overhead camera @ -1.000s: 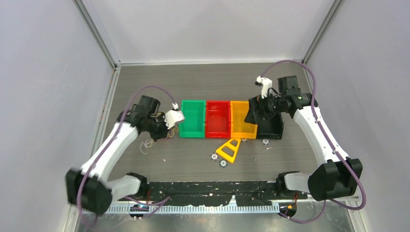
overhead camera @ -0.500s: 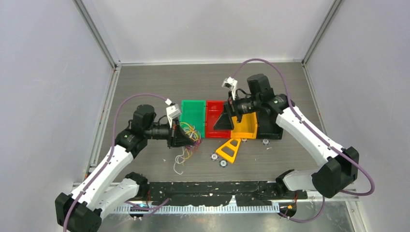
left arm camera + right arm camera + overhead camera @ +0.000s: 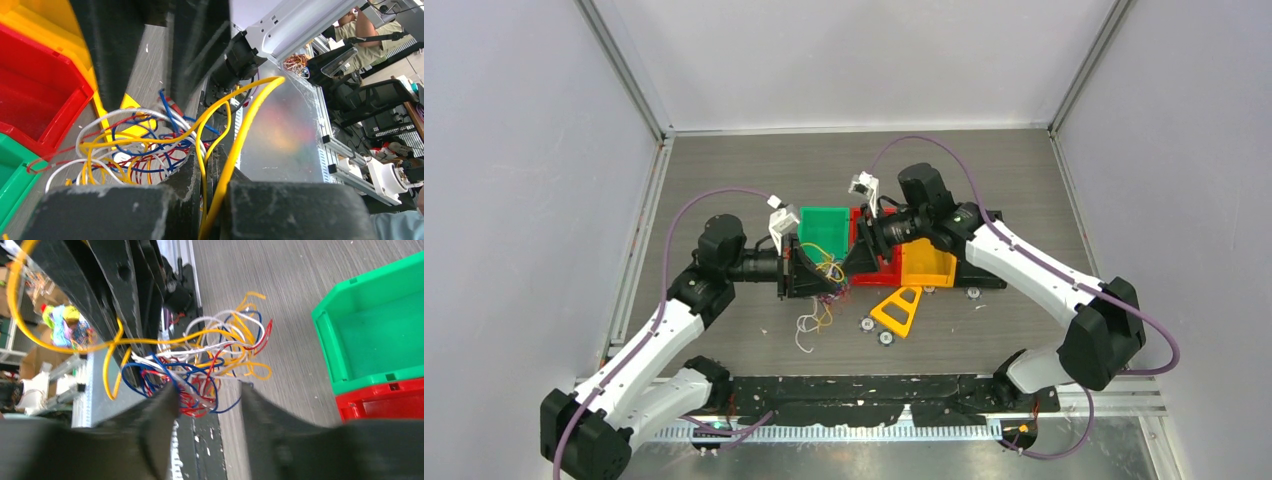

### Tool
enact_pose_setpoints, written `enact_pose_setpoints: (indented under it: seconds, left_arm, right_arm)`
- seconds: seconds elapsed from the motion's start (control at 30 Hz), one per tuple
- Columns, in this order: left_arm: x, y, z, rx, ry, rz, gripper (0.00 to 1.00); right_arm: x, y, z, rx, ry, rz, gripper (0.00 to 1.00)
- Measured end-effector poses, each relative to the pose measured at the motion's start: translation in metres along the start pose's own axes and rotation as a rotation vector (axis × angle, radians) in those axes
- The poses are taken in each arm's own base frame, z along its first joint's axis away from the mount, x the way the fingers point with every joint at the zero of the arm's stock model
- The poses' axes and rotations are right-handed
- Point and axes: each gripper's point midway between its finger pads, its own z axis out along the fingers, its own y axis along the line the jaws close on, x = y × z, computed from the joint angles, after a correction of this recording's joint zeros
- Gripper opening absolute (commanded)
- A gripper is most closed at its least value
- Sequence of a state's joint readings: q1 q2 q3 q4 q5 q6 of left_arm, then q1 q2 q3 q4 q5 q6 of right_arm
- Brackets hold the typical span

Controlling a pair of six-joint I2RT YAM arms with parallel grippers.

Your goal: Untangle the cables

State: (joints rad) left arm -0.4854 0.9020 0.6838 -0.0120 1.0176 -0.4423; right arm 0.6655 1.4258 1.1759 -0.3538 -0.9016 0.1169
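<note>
The cables [image 3: 826, 277] are a tangle of yellow, white, red and blue wires hanging in front of the green bin, with loose ends trailing to the floor [image 3: 808, 326]. My left gripper [image 3: 812, 276] is shut on a yellow cable [image 3: 240, 135], which runs between its jaws [image 3: 215, 167]. The rest of the tangle [image 3: 130, 145] hangs just beyond the fingers. My right gripper [image 3: 856, 256] has come in from the right. In the right wrist view its fingers [image 3: 160, 405] stand apart, and the tangle's lower red and blue loops [image 3: 205, 390] lie between the tips.
A green bin [image 3: 836, 222], a red bin [image 3: 879, 268], an orange bin [image 3: 932, 268] and a black bin [image 3: 989, 275] stand in a row. A yellow triangular piece [image 3: 898, 310] and small round parts [image 3: 866, 324] lie in front. A black strip runs along the near edge [image 3: 864, 385].
The left gripper lifted the tangle and carried it right, toward the green bin. The right arm swung left from the black bin to the tangle, and its jaws narrowed.
</note>
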Motion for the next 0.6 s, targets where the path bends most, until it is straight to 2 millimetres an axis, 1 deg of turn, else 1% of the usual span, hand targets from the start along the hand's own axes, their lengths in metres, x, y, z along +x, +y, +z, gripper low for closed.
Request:
enact_pose_setpoints:
  seconds: [0.03,0.07,0.13,0.2,0.3,0.33,0.37,0.43,0.5,0.53,0.6]
  left_arm:
    - [0.0,0.0,0.0,0.002,0.001,0.0,0.0]
    - [0.0,0.0,0.0,0.002,0.001,0.0,0.0]
    - [0.001,0.0,0.0,0.001,0.004,-0.001,0.01]
    - [0.004,0.001,-0.002,-0.013,0.023,-0.007,0.02]
    - [0.008,0.002,-0.009,-0.052,0.07,0.021,0.01]
    - [0.009,-0.001,-0.013,-0.057,0.095,0.034,0.0]
    - [0.012,-0.006,-0.019,-0.056,0.123,0.055,0.0]
    - [0.017,-0.013,-0.032,-0.069,0.169,0.105,0.0]
    - [0.021,-0.013,-0.046,-0.102,0.21,0.147,0.0]
    - [0.023,-0.011,-0.053,-0.126,0.229,0.166,0.0]
    - [0.03,-0.003,-0.064,-0.174,0.277,0.185,0.0]
  right_arm:
    - [-0.002,0.0,0.0,0.0,-0.008,-0.009,0.15]
    - [-0.005,0.0,0.001,0.0,-0.018,-0.014,0.08]
    - [-0.008,-0.003,0.001,0.015,-0.029,-0.022,0.06]
    - [-0.006,-0.008,0.002,0.05,-0.023,-0.023,0.05]
    - [-0.002,-0.019,-0.004,0.129,-0.017,-0.021,0.05]
    - [-0.003,-0.027,-0.01,0.172,-0.025,-0.028,0.06]
    - [-0.003,-0.039,-0.02,0.233,-0.039,-0.025,0.05]
    - [-0.002,-0.067,-0.047,0.351,-0.068,-0.003,0.05]
    - [0.004,-0.085,-0.069,0.433,-0.078,0.018,0.05]
    - [0.009,-0.091,-0.08,0.469,-0.079,0.027,0.05]
    - [0.02,-0.093,-0.093,0.504,-0.068,0.029,0.05]
